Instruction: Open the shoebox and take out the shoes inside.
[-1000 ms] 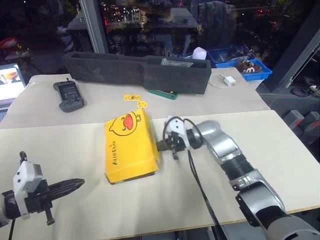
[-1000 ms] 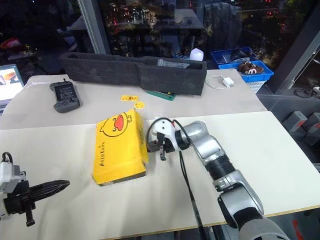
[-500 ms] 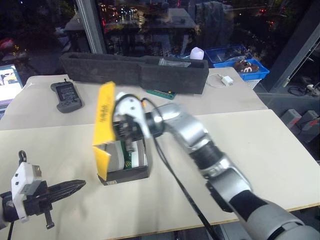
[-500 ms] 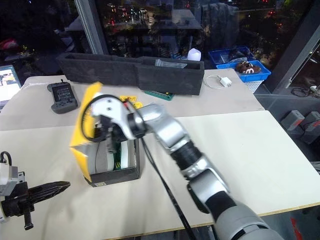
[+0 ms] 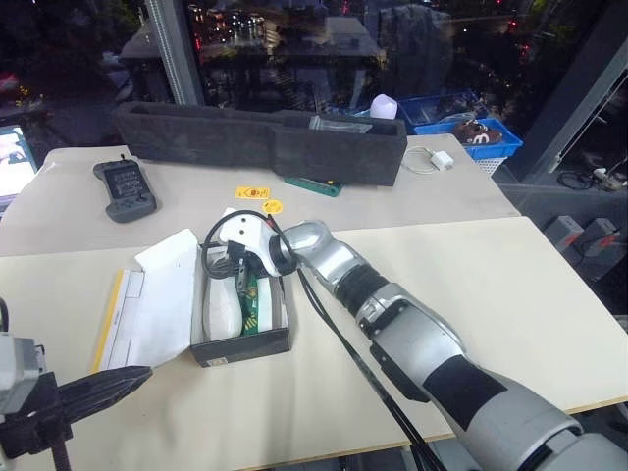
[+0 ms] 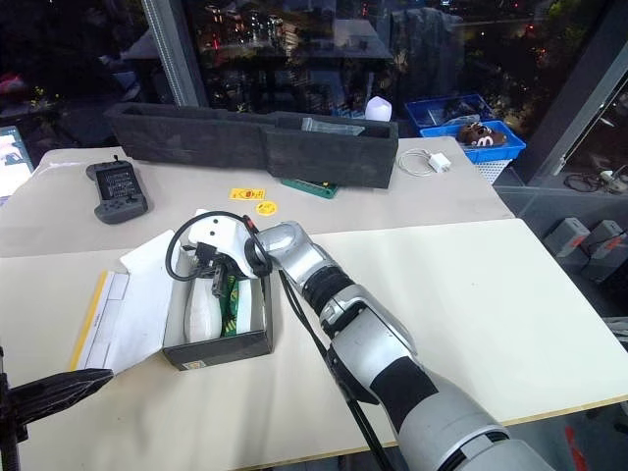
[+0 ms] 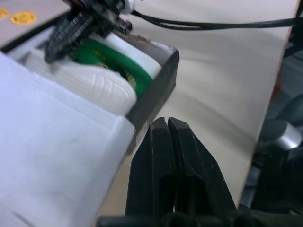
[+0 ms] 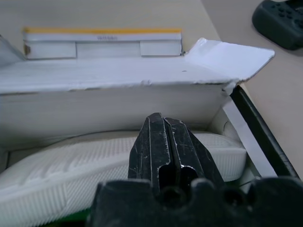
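Note:
The shoebox point(image 5: 241, 347) stands open on the near table. Its lid point(image 5: 147, 306) lies flat to the left, white inside up, with only a yellow edge showing. Inside lie the shoes, a white sole point(image 5: 221, 306) beside a green upper point(image 5: 251, 304). My right gripper point(image 5: 240, 283) is shut and empty, reaching across into the box just over the shoes point(image 8: 71, 158). My left gripper point(image 5: 120, 378) is shut and empty, hanging low near the table's front edge, short of the box's near corner point(image 7: 161, 80).
A long dark grey foam tray point(image 5: 265, 137) spans the far table. A handheld controller point(image 5: 125, 186), yellow stickers point(image 5: 254, 192), a green strip point(image 5: 314, 184) and a white charger point(image 5: 439, 159) lie near it. Blue baskets point(image 5: 471, 132) stand beyond the table.
The lid, half raised half a second ago, has swung over and now lies flat on the left. My right gripper moved across to the open box. My left gripper rose a little.

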